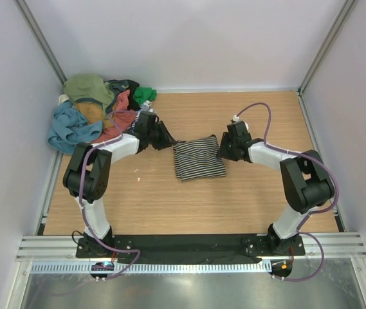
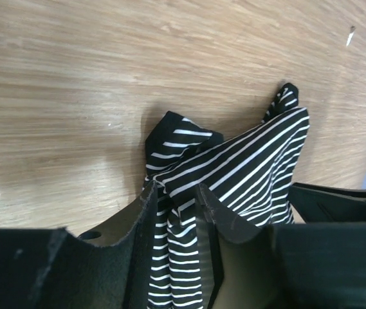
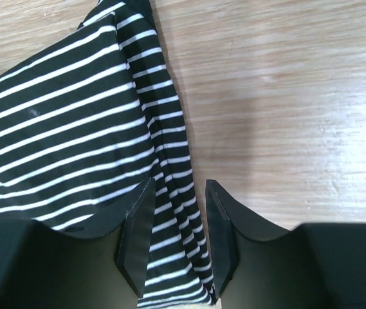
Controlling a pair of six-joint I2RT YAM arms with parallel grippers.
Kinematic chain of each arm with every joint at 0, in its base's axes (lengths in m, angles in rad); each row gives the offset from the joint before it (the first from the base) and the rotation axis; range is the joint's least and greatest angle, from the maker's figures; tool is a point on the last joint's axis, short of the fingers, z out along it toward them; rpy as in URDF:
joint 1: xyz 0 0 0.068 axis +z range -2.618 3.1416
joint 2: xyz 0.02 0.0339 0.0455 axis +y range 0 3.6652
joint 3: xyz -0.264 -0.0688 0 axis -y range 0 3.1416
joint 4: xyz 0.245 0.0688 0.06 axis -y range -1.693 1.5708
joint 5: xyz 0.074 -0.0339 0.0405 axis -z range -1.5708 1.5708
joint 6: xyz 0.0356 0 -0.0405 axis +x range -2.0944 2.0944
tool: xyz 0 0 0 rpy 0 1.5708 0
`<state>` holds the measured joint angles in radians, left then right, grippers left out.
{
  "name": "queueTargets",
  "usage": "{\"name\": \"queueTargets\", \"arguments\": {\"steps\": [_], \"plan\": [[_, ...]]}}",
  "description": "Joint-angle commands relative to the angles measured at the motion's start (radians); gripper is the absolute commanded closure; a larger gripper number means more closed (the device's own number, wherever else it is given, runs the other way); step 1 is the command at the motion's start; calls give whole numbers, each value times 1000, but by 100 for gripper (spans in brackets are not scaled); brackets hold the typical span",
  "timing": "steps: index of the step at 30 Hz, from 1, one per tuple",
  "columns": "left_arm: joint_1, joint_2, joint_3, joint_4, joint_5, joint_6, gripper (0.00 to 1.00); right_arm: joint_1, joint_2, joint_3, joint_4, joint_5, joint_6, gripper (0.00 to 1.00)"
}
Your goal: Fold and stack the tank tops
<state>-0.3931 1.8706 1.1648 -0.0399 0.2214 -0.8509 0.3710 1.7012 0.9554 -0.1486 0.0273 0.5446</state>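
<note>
A black-and-white striped tank top (image 1: 199, 159) lies folded into a small rectangle at the middle of the wooden table. My left gripper (image 1: 168, 140) is at its far left corner. In the left wrist view a bunched fold of the striped cloth (image 2: 247, 161) fills the gap of the left gripper (image 2: 175, 193) and touches both fingers. My right gripper (image 1: 222, 149) is at the middle of the right edge. In the right wrist view the striped hem (image 3: 60, 109) runs between the right gripper's (image 3: 180, 187) fingers, with a gap left on one side.
A heap of other tank tops (image 1: 96, 109) sits in the far left corner, with olive (image 1: 87, 87), teal-blue (image 1: 70, 125), coral (image 1: 119, 112) and green (image 1: 145, 94) ones showing. White walls close in the table (image 1: 247, 193) on three sides.
</note>
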Motion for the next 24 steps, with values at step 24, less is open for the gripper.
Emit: {"name": "queueTargets", "arguments": {"steps": [24], "plan": [[-55, -41, 39, -35, -17, 30, 60, -1, 112, 273, -11, 2, -80, 53]]}}
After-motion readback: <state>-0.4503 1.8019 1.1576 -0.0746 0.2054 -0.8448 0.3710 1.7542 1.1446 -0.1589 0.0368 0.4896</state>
